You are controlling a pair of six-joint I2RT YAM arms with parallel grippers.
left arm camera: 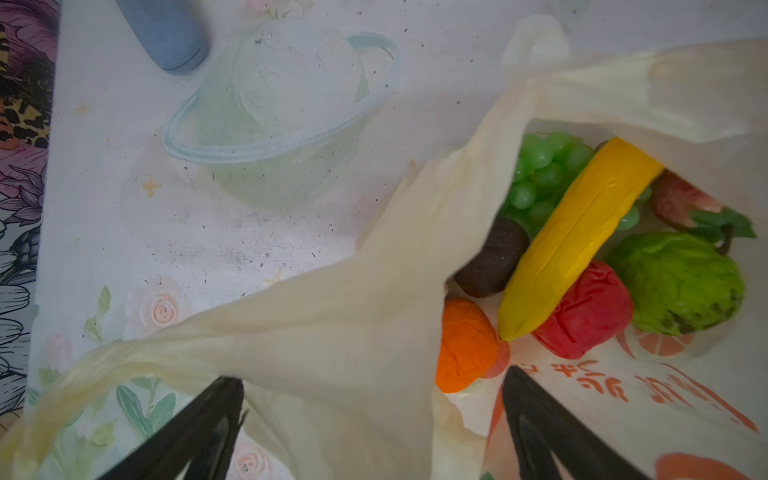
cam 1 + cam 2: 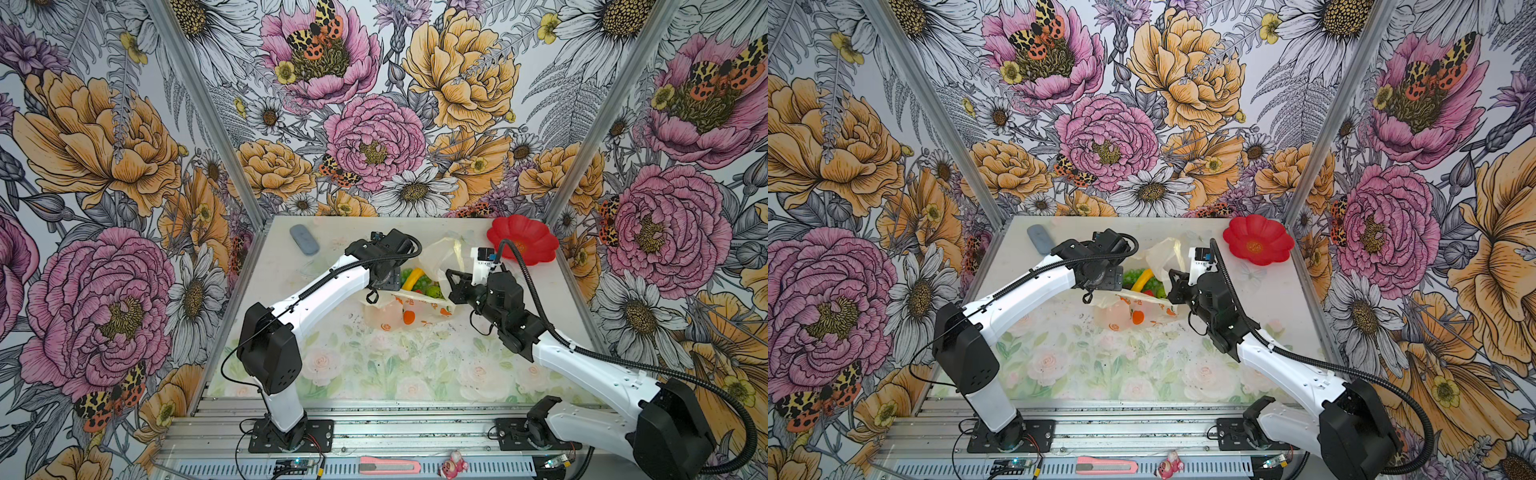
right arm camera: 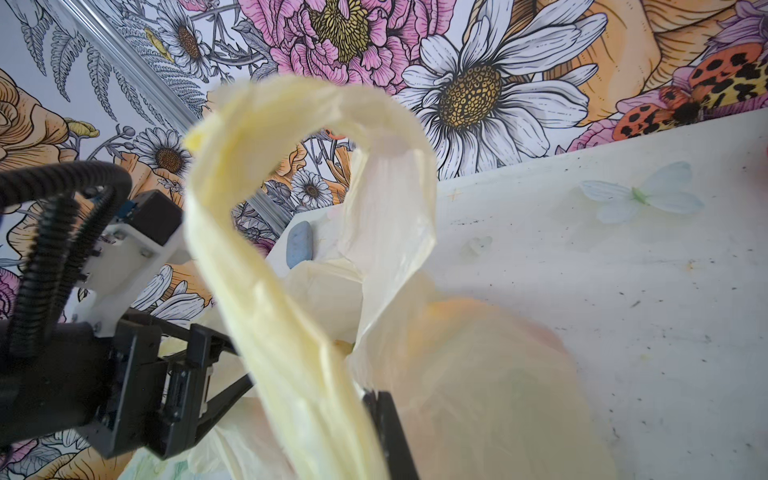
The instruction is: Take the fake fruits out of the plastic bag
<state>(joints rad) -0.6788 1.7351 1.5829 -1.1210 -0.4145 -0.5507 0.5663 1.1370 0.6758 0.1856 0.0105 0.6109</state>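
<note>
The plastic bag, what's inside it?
Inside the plastic bag: a yellow banana, green grapes, an orange, a red fruit, a green fruit and a dark brown piece. Anything beneath them is covered.

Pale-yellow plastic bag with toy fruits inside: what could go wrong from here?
The open left gripper has loose film of the thin pale-yellow plastic bag between its fingers; closing might pinch plastic, not the yellow toy banana. The shut right gripper holds the bag's edge up; a slip could collapse the mouth.
</note>
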